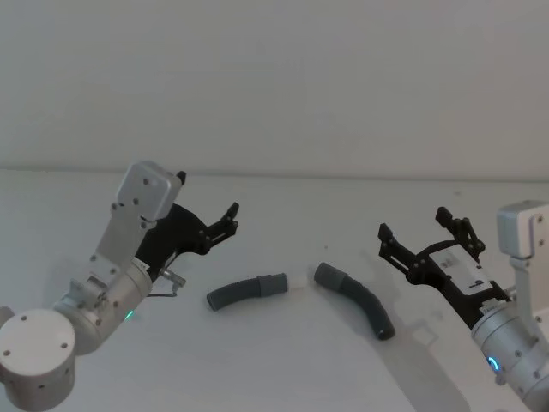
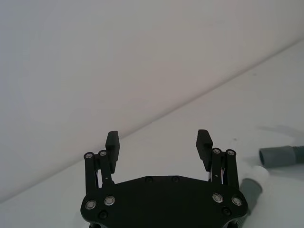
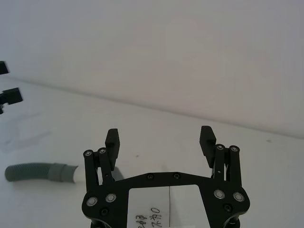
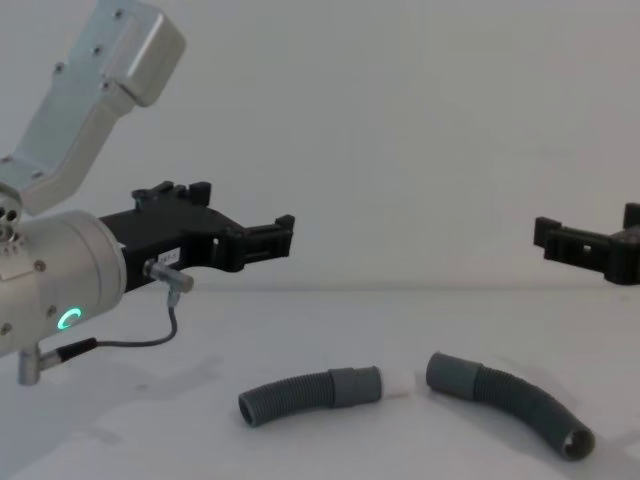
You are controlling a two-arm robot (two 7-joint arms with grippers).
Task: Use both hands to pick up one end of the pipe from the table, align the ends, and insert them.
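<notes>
Two curved dark-grey corrugated pipe pieces lie on the white table [image 1: 283, 360]. The left piece [image 1: 244, 292] [image 4: 300, 392] has a grey cuff with a white tip [image 1: 296, 281] [image 4: 398, 385]. This tip points at the plain cuff [image 1: 328, 275] [image 4: 450, 373] of the right piece [image 1: 360, 302] [image 4: 515, 402], with a small gap between them. My left gripper [image 1: 227, 221] [image 4: 275, 235] [image 2: 158, 141] hovers open, up and to the left of the left piece. My right gripper [image 1: 413, 223] [image 4: 588, 228] [image 3: 160, 137] hovers open to the right of the right piece. Neither holds anything.
A plain pale wall [image 1: 274, 77] rises behind the table's far edge. The left wrist view catches both cuffs [image 2: 278, 156] at its edge. In the right wrist view, the white-tipped piece [image 3: 40, 172] lies on the table and the left gripper's fingertips [image 3: 8, 95] show farther off.
</notes>
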